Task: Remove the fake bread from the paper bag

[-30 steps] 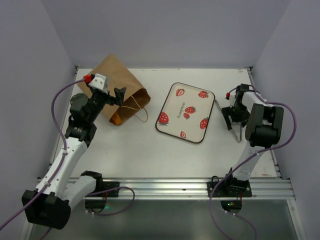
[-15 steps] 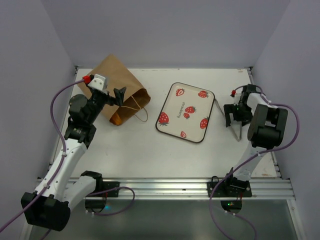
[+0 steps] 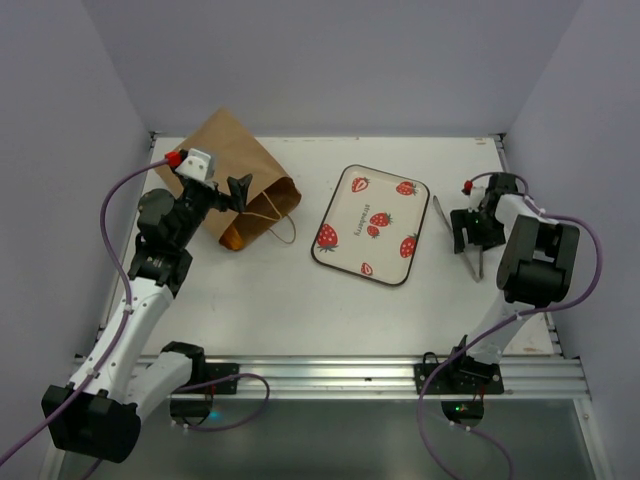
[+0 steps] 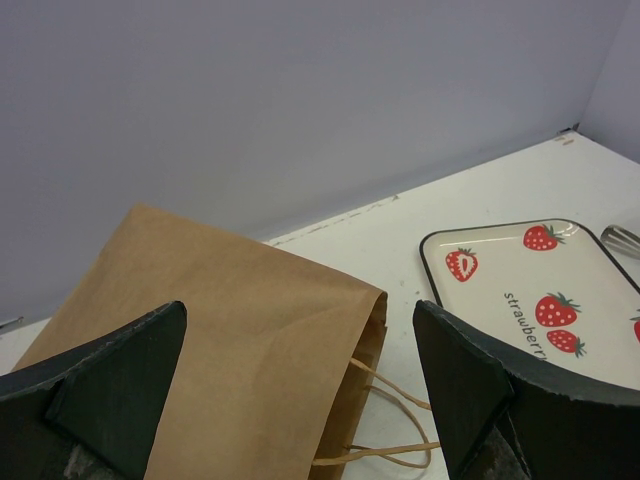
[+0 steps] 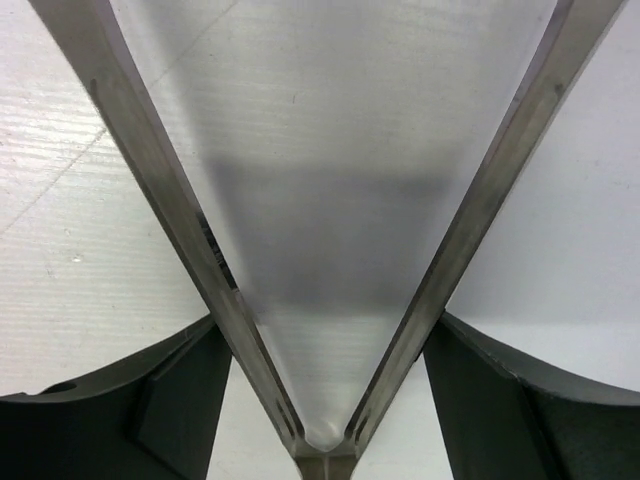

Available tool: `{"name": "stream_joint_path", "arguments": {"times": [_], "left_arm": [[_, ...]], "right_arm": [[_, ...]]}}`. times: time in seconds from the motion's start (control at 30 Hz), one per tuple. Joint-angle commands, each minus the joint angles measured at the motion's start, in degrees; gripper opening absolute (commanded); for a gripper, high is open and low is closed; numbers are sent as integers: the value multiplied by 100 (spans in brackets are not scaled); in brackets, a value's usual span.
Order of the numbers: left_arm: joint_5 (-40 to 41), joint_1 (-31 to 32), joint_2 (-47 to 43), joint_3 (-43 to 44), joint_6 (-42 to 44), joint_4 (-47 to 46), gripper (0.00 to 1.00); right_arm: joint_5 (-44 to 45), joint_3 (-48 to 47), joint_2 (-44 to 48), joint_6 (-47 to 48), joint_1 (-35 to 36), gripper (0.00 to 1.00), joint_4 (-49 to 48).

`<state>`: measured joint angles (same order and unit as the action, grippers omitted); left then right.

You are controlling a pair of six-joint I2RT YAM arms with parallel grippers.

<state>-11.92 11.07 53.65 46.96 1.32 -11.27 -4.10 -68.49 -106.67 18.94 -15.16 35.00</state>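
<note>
Upper left, the left gripper (image 4: 298, 350) is wide open over the paper bag (image 4: 200, 300) — likely to hold it. The right gripper (image 5: 325, 380) straddles the tongs (image 5: 165, 190) — squeeze unclear.

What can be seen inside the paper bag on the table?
The paper bag lies flat; its string handles and an orange-brown item show at the mouth. Its paper covers the rest of the inside, so only part of what is likely the bread is visible.

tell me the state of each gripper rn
left gripper: open, empty, by the paper bag
right gripper: open, straddling the metal tongs
</note>
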Motion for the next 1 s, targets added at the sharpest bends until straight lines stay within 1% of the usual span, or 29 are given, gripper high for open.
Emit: {"name": "stream_joint_path", "arguments": {"times": [0.0, 0.03, 0.07, 0.13, 0.17, 0.27, 0.4, 0.43, 0.6, 0.77, 0.8, 0.83, 0.9, 0.97], "left_arm": [[67, 53, -83, -73, 140, -121, 100], [76, 53, -91, -73, 149, -130, 100], [76, 53, -83, -73, 158, -130, 100], [76, 53, -91, -82, 158, -130, 100], [76, 53, -91, -82, 158, -130, 100], [94, 53, -100, -90, 167, -139, 100], [111, 62, -109, -99, 193, -139, 100], [111, 62, -109, -99, 184, -139, 100], [120, 71, -127, -117, 193, -165, 99], [102, 88, -126, -126, 202, -192, 100], [94, 88, -118, -134, 193, -192, 100], [76, 88, -109, -143, 184, -209, 99], [59, 97, -100, -135, 184, -209, 99], [32, 97, -91, -135, 184, -209, 100]], "right_arm": [[111, 301, -398, 584, -22, 77, -556], [85, 318, -389, 593, -14, 69, -565], [59, 319, -381, 602, -22, 63, -574], [58, 345, -354, 611, -31, 56, -582], [58, 354, -337, 611, -31, 42, -591], [-29, 468, -161, 620, -66, 20, -713], [-187, 635, 303, 655, -84, 2, -863], [-231, 696, 392, 672, -75, 0, -881], [-434, 758, 1016, 751, -75, 0, -838], [-592, 688, 1674, 857, -75, 0, -539], [-618, 688, 1754, 874, -75, 1, -504], [-627, 679, 1825, 875, -75, 5, -469], [-662, 670, 1966, 875, -84, 9, -398], [-706, 644, 2027, 875, -75, 15, -310]]}}
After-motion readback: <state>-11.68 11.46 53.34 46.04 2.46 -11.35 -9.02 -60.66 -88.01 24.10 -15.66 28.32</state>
